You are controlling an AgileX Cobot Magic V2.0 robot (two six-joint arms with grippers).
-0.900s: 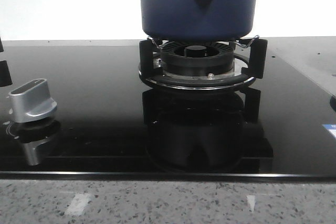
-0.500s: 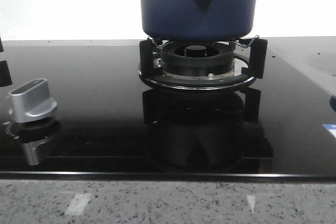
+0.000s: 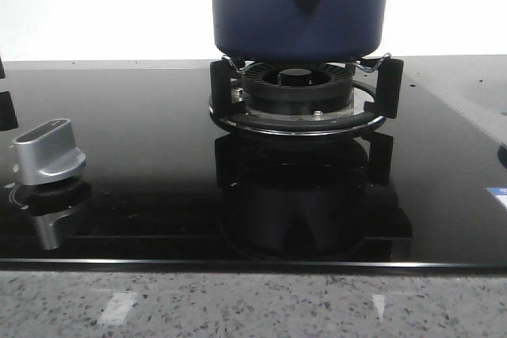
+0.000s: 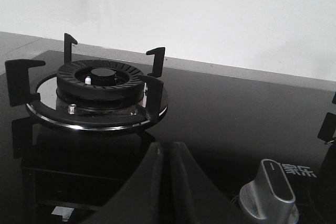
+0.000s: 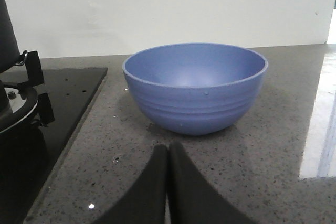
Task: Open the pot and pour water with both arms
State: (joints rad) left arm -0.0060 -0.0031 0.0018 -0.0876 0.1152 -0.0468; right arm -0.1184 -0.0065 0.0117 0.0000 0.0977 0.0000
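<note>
The dark-blue pot (image 3: 297,5) stands on the black burner grate (image 3: 297,100) at the back middle of the hob, its front bump with a small hole facing me. Its top is cut off by the front view's edge. A sliver of the pot (image 5: 5,30) also shows at the edge of the right wrist view. My left gripper (image 4: 167,146) is shut and empty, hovering over the glass hob near a second, bare burner (image 4: 100,77). My right gripper (image 5: 168,148) is shut and empty above the granite counter, pointing at a blue bowl (image 5: 195,87). Neither gripper appears in the front view.
A silver knob (image 3: 49,152) sticks up from the black glass hob (image 3: 142,195) at the left, and the knob (image 4: 270,187) is close beside my left fingers. The speckled granite counter (image 5: 252,166) runs along the hob's right side and front edge.
</note>
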